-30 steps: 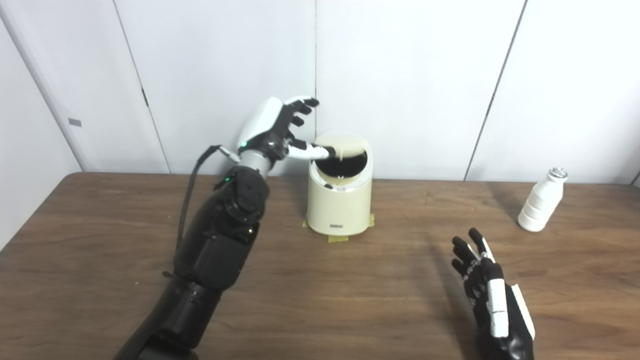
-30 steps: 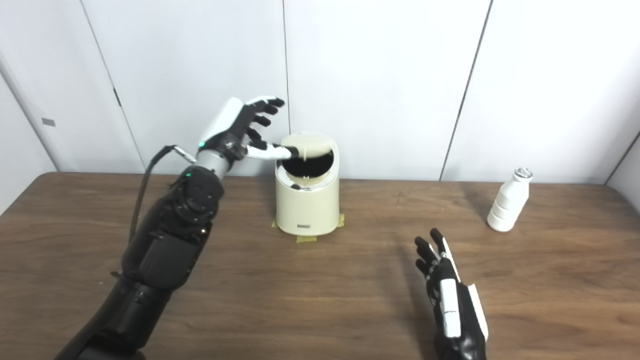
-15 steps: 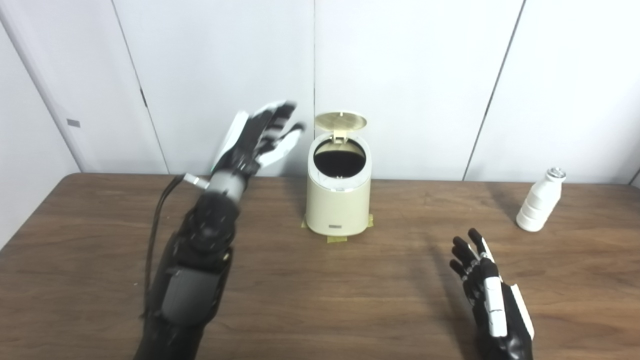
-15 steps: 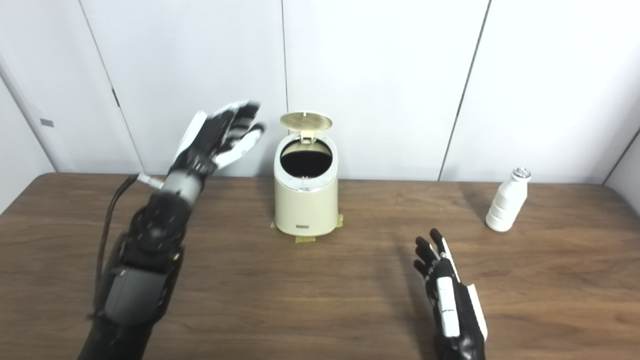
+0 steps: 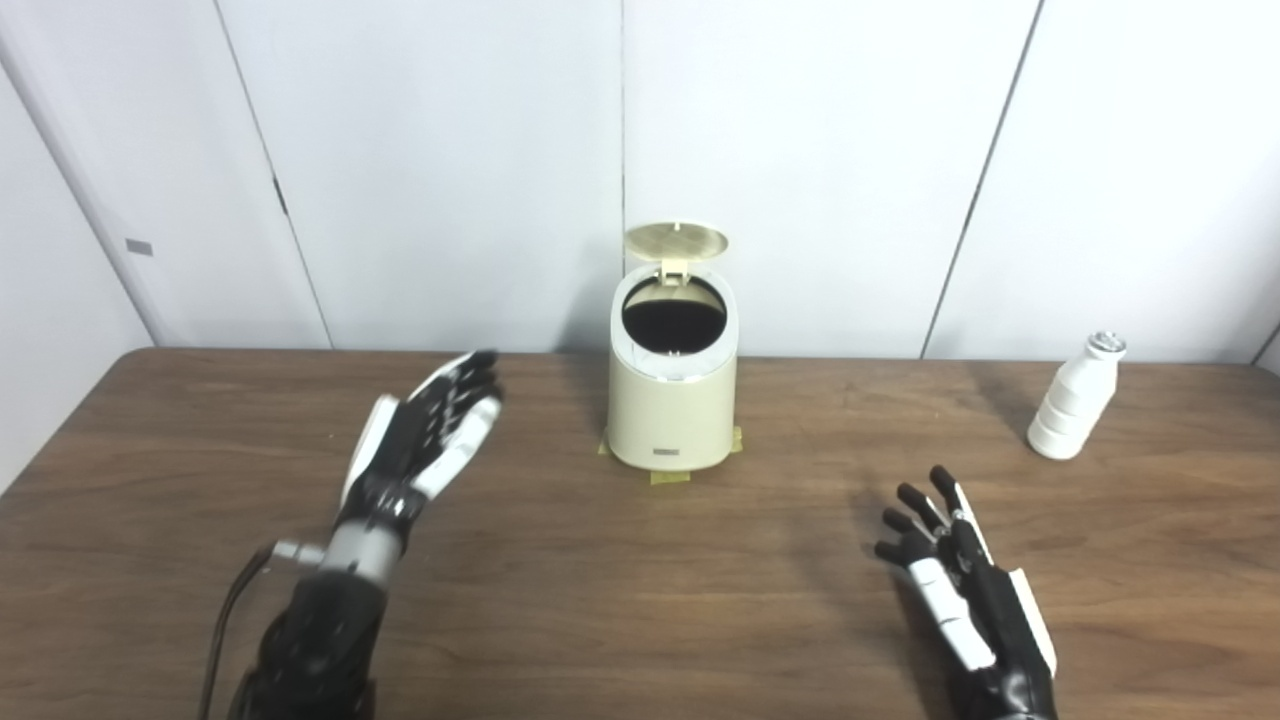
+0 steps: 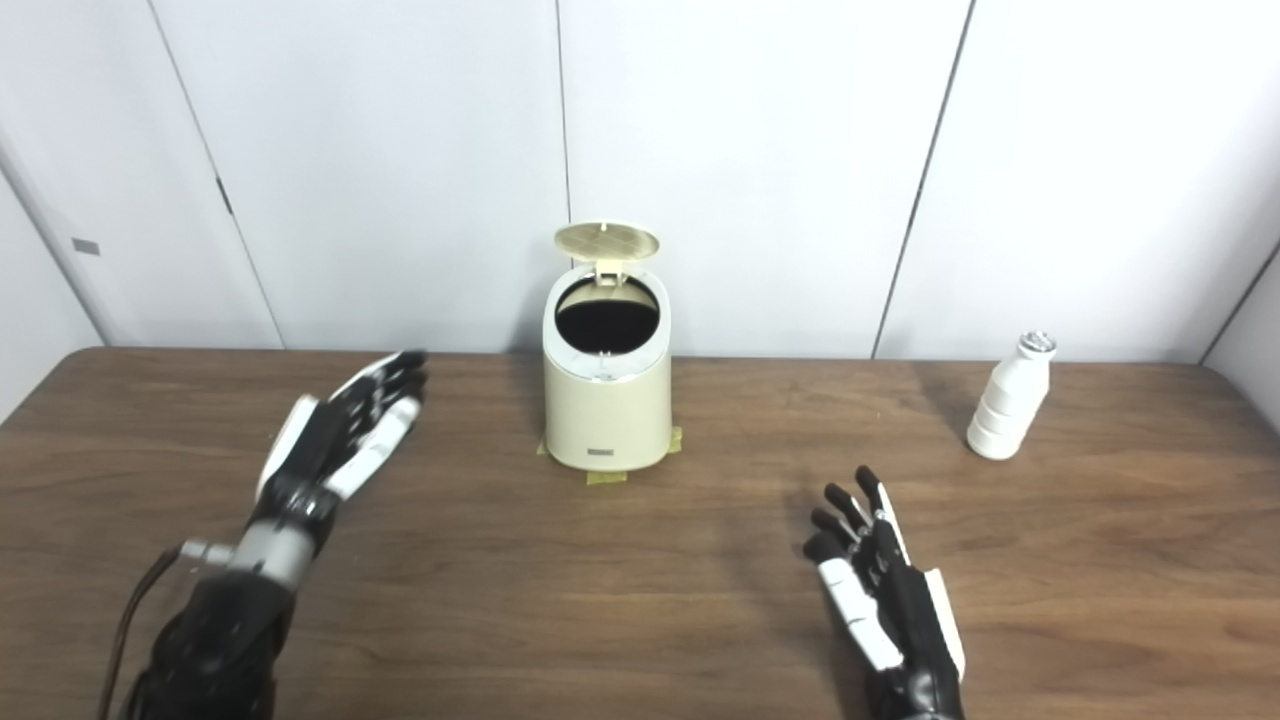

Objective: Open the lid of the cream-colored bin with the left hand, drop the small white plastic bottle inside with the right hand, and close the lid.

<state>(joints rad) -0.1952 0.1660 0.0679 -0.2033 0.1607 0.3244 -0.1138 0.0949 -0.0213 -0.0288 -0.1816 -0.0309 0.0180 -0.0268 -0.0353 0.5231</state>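
Note:
The cream-colored bin [image 5: 672, 420] stands at the back middle of the wooden table, taped down at its base. Its round lid [image 5: 676, 240] is flipped up at the rear, and the dark opening shows. A small white plastic bottle [image 5: 1075, 400] stands upright at the far right, near the wall. My left hand [image 5: 425, 445] hovers low over the table, left of the bin and well apart from it, part open with fingers close together. Open, my right hand [image 5: 955, 580] is near the front right, palm turned inward, far short of the bottle.
The brown wooden table [image 5: 640, 600] runs to a white panelled wall [image 5: 820, 150] right behind the bin and bottle. Yellow tape tabs [image 5: 668, 476] stick out at the bin's base. A black cable [image 5: 225, 640] trails from my left forearm.
The left hand pushed the lid up, let go, then drew back and down to the left of the bin. The lid now stands open. The right hand turned slightly.

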